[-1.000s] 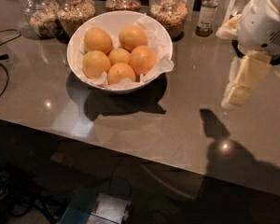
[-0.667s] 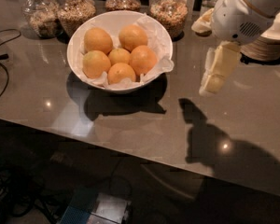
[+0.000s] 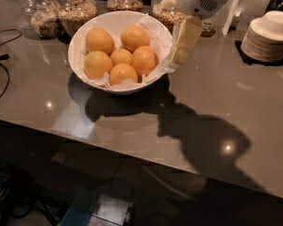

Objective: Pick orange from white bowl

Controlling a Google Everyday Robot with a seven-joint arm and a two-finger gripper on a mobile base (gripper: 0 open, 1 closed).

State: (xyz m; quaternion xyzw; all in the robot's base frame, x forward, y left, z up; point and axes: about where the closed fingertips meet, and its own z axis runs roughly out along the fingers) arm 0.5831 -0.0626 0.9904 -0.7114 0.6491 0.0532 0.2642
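Obs: pincer (image 3: 178, 55) has swung in from the 3 o'clock side of the tabletop (image 3: 37, 95) and now hangs at the 3 o'clock rim of the white bowl (image 3: 75, 60), just beside the paper liner. Holds nothing; how far open: fully. Orange (image 3: 144, 59) sits at 3 o'clock inside the bowl, nearest the pincer, untouched w/ five others. Judgement: approach nearly done; grasp not yet begun. Risk: snagging the paper.
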